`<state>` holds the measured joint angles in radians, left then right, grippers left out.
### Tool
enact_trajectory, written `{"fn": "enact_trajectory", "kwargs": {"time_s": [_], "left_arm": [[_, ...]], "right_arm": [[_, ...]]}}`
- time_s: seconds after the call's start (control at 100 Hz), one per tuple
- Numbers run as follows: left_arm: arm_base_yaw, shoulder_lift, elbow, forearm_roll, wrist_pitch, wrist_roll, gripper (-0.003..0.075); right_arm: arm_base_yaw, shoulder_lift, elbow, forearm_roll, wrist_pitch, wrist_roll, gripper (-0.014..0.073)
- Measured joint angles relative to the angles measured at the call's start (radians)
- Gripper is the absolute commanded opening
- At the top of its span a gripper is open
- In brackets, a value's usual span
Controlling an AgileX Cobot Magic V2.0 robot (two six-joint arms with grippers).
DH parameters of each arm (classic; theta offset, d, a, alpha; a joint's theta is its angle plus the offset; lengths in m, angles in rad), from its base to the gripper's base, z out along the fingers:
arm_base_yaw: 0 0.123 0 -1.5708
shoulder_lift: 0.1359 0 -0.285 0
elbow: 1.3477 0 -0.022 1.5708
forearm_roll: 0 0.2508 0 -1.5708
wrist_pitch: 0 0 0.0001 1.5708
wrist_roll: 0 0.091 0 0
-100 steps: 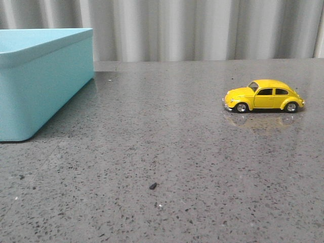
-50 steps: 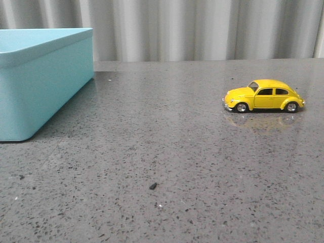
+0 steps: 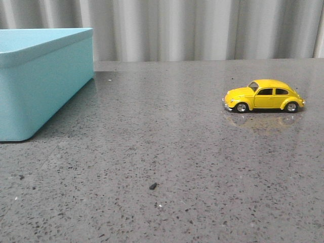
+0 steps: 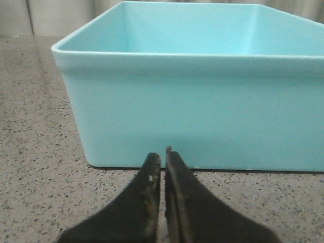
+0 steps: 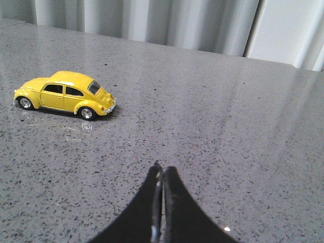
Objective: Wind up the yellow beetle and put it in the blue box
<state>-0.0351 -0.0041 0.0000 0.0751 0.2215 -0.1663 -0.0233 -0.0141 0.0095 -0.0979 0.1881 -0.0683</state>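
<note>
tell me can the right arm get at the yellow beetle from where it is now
Probably yes. The yellow beetle stands alone on open table, nothing between it and the right gripper, whose fingers are shut and must open first.

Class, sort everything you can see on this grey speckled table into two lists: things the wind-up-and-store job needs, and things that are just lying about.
Needed for the job:
- small glossy yellow toy Beetle car, standing on its wheels on the right
- large light blue plastic box, open-topped, on the left

Just lying about:
- small dark crumb on the grey speckled tabletop, near the front
</note>
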Motion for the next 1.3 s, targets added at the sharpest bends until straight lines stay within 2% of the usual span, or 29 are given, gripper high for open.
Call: {"fn": "enact_trajectory", "kwargs": {"time_s": [0.73,1.14,1.3], "left_arm": [[0.0,0.0,-0.041,0.003,-0.052,0.0,-0.0021],[0.0,0.117,-0.198,0.018,-0.054,0.0,-0.0021],[0.0,0.142,-0.209,0.02,-0.071,0.0,-0.0021]], "right_arm": [[0.0,0.005,-0.006,0.092,-0.017,0.0,-0.005],[0.0,0.349,-0.256,0.098,0.058,0.0,-0.005],[0.0,0.417,-0.274,0.098,0.058,0.0,-0.005]]}}
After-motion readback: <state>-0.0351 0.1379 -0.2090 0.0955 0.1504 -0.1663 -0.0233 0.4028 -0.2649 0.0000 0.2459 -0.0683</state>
